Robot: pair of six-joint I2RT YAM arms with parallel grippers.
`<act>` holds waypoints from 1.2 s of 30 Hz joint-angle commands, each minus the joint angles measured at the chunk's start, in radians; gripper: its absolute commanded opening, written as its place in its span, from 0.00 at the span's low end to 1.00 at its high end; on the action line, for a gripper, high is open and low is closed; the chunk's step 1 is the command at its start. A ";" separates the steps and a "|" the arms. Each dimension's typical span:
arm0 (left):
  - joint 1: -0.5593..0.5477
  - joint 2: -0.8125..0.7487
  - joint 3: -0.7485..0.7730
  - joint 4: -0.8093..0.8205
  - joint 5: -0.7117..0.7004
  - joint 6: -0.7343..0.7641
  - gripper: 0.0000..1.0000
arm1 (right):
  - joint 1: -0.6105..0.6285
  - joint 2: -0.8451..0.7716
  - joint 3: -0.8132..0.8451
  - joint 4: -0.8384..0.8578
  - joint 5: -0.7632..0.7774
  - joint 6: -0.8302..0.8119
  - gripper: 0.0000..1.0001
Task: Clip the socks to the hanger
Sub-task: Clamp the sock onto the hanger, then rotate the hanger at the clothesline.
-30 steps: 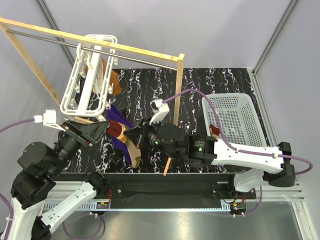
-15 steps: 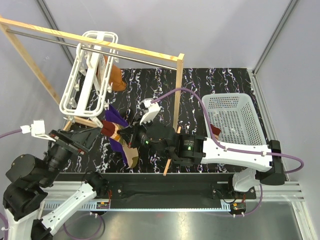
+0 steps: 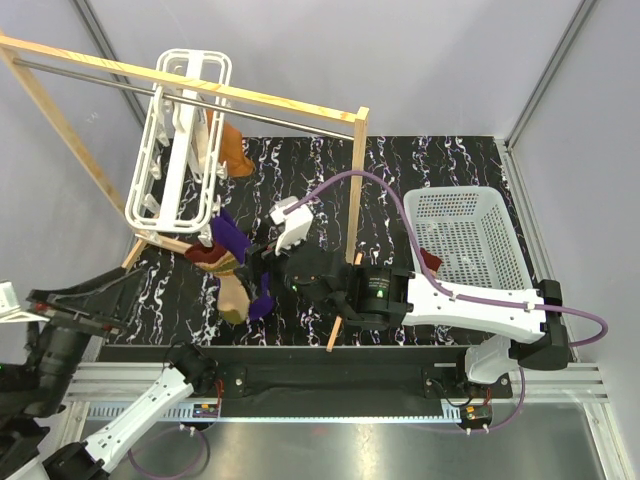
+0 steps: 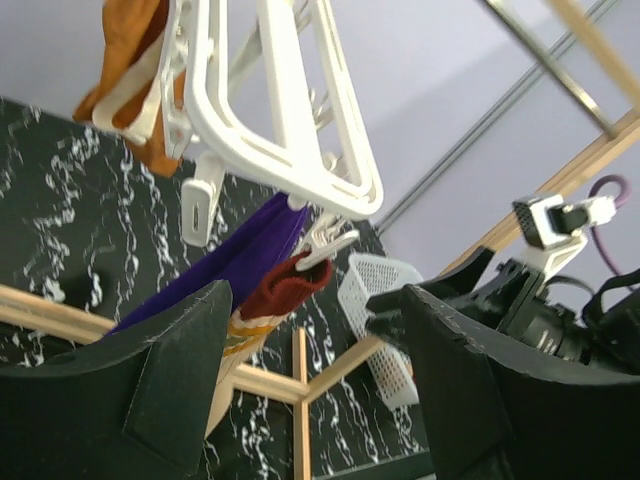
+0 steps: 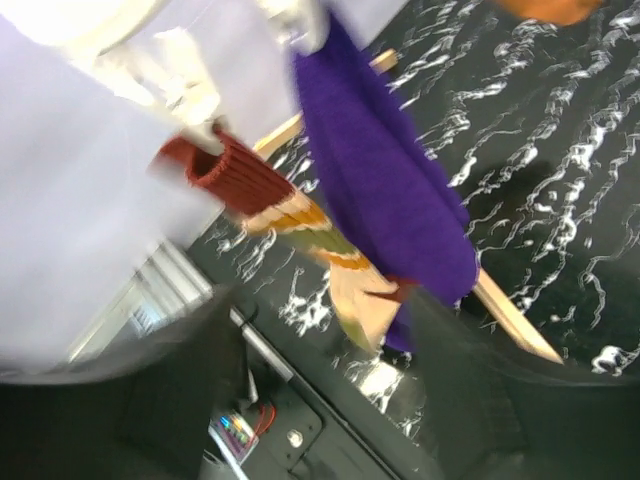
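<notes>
One striped sock [image 3: 229, 285] hangs by its maroon cuff [image 4: 286, 287] from a white clip peg [image 4: 324, 247] at the low end of the tilted white hanger [image 3: 178, 140]. My right gripper [image 3: 258, 272] stands open just right of the sock. In the right wrist view the sock [image 5: 300, 220] dangles above that gripper [image 5: 330, 360], untouched by its fingers. My left gripper [image 3: 100, 302] is open and empty, well left of and below the hanger. Its wrist view looks up between the left gripper [image 4: 315, 345] fingers at the hanger [image 4: 290, 130]. A maroon piece [image 3: 430, 262] lies in the basket.
A purple cloth [image 3: 232, 240] hangs right beside the sock, and an orange cloth [image 3: 233, 152] hangs further back. The hanger hangs from a wooden rack with a metal rod [image 3: 200, 88]; its post [image 3: 355, 200] stands behind my right arm. A white basket [image 3: 470, 235] sits at right.
My right gripper has opened and let go of the sock, which now hangs from the peg. The left arm has drawn back to the lower left. The hanger has swung back.
</notes>
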 commanded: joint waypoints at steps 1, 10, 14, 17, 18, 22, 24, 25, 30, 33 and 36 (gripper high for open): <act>-0.003 -0.003 0.065 0.035 -0.041 0.100 0.72 | 0.008 -0.009 0.007 0.035 -0.159 -0.136 0.82; -0.003 -0.015 0.082 0.035 -0.020 0.139 0.71 | 0.080 0.200 0.195 0.024 -0.363 -0.294 0.79; -0.003 -0.028 0.094 0.017 -0.032 0.137 0.70 | 0.095 0.308 0.219 0.141 -0.365 -0.308 0.56; -0.003 -0.038 0.105 0.006 -0.040 0.134 0.70 | 0.095 0.371 0.186 0.270 -0.238 -0.319 0.31; -0.003 -0.040 0.110 0.002 -0.040 0.134 0.70 | 0.095 0.388 0.182 0.343 -0.193 -0.334 0.21; -0.003 -0.052 0.093 -0.007 -0.027 0.116 0.68 | 0.094 0.465 0.165 0.451 0.147 -0.365 0.15; -0.003 -0.055 0.091 -0.015 -0.021 0.108 0.68 | 0.084 0.491 0.133 0.570 0.209 -0.401 0.16; -0.002 -0.055 0.094 -0.021 -0.021 0.108 0.68 | 0.080 0.494 0.104 0.601 0.230 -0.406 0.17; -0.002 -0.066 0.087 -0.034 -0.026 0.100 0.68 | 0.025 0.507 0.053 0.623 0.261 -0.330 0.23; -0.003 -0.071 0.073 -0.040 -0.024 0.093 0.68 | -0.014 0.504 0.050 0.543 0.290 -0.294 0.23; -0.003 -0.074 0.059 -0.043 -0.026 0.083 0.68 | -0.060 0.475 0.024 0.465 0.315 -0.239 0.23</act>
